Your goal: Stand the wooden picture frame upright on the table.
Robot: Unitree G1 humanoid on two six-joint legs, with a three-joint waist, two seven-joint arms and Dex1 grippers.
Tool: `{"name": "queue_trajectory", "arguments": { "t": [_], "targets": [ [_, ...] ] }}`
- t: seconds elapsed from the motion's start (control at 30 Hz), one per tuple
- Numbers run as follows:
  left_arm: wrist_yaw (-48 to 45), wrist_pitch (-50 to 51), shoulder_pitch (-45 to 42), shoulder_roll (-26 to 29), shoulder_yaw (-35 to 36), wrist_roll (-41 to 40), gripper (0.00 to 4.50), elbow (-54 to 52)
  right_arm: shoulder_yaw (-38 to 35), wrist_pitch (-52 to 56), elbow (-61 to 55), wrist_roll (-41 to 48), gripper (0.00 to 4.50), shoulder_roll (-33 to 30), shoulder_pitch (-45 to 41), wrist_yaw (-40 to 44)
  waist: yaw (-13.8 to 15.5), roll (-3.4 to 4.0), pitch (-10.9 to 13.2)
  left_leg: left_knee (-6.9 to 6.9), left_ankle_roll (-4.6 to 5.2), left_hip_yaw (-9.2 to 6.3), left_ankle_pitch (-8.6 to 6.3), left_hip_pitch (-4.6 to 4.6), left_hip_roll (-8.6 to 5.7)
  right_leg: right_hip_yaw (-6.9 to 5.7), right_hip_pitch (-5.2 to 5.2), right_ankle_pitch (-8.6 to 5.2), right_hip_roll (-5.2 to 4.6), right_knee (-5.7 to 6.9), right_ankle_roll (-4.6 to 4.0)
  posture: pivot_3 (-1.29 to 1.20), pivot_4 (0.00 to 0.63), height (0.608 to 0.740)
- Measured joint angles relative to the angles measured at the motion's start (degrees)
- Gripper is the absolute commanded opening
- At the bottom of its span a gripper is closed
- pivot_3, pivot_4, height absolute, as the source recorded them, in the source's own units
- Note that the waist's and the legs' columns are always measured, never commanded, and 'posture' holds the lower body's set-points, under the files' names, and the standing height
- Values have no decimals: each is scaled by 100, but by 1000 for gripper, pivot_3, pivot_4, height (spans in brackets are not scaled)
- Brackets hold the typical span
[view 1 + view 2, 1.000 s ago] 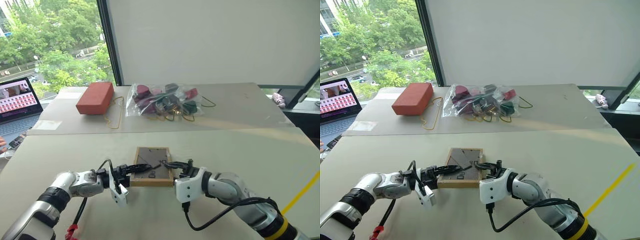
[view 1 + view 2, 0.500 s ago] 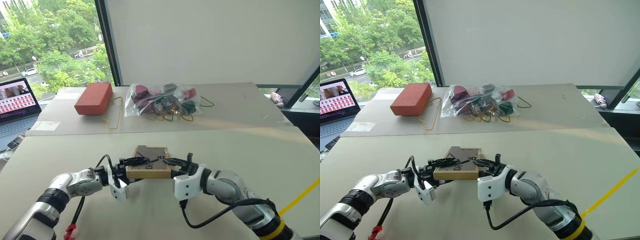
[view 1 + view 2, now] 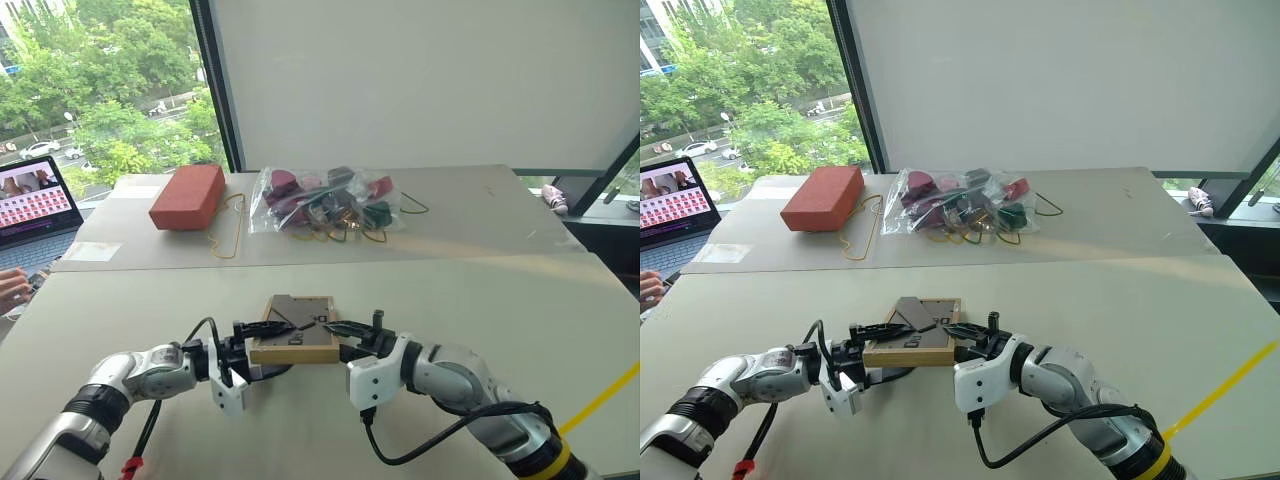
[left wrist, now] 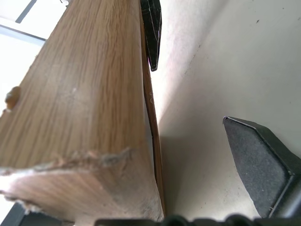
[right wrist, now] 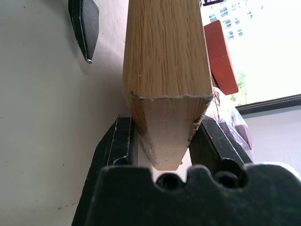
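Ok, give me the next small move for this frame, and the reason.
Probably tip the wooden picture frame further up with the right gripper, which clamps its right end. It leans back, backboard showing, and the left gripper stands open around the other end.

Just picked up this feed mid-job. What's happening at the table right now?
The robot is working the wooden picture frame between both arms, backboard facing up, near the middle of the table. The right claw clamps one end of the frame. The left claw is open around the other end. The frame is tilted, not yet standing upright.
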Motion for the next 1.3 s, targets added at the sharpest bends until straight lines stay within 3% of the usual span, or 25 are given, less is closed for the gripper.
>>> {"name": "queue_trajectory", "arguments": {
  "t": [0.6, 0.7, 0.9, 1.17, 1.3],
  "targets": [
    [-619, -69, 373, 213, 314, -658, 4285, -169, -89, -95, 1, -65, 1462, -51, 47, 6, 13, 0, 0, 0, 0, 0, 0, -1, 0, 0, 1, 0, -1, -1, 0, 0, 150, 740],
    [-718, -68, 372, 126, 313, -770, 3557, -204, -88, -95, 2, -87, 1462, -35, 48, 21, 8, 0, 0, 0, 0, 0, 0, 0, 0, 0, 0, 0, 0, 0, 0, 0, 150, 740],
    [-809, -71, 312, 14, 445, -914, 1562, -218, -135, -87, -11, -113, 1462, -25, 83, 74, 13, 0, 0, 1, 0, 0, 0, 1, 0, 0, 3, 0, 0, -1, 0, 0, 150, 740],
    [-886, -68, 314, -262, 456, -801, 1562, -392, -529, -82, -197, 410, 1462, -397, 290, 426, 91, 0, 0, 5, 0, 1, 0, 0, -3, -1, 13, 0, -5, -13, 0, 0, 150, 740],
    [-912, -34, 418, -302, 461, -693, 1468, -447, -1038, 404, -43, 1152, 2986, -665, 413, 860, 119, -2, 0, 5, 1, 2, -1, -1, -3, 0, 14, 0, -4, -17, 1, 0, 150, 740]
  ]
}}
